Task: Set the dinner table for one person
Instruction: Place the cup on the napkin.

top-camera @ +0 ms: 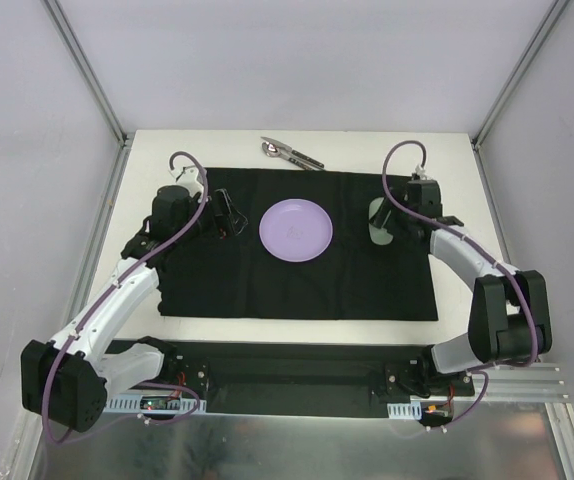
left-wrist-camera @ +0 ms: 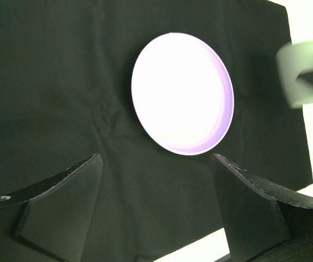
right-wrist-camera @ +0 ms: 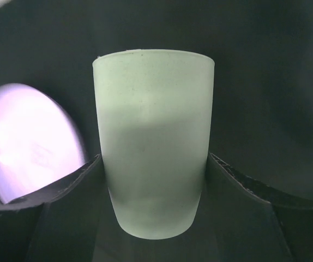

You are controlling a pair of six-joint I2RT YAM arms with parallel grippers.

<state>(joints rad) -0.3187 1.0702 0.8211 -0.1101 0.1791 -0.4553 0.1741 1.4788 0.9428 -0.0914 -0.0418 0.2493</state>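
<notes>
Right wrist view: the right gripper (right-wrist-camera: 154, 159) is pinching a pale green cup (right-wrist-camera: 154, 125) over the black mat (right-wrist-camera: 271, 82) on the dinner table (top-camera: 367, 148), beside the purple plate (right-wrist-camera: 25, 142). The left gripper (left-wrist-camera: 156, 157) is hanging spread wide. If the cup is leaning when let go, it could be tipping over.

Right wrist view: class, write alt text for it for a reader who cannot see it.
A pale green plastic cup, rim up in the frame, fills the centre, with the two black fingers of the right gripper touching its sides. Behind lies a black cloth mat, with a round lilac plate at the left edge.
</notes>
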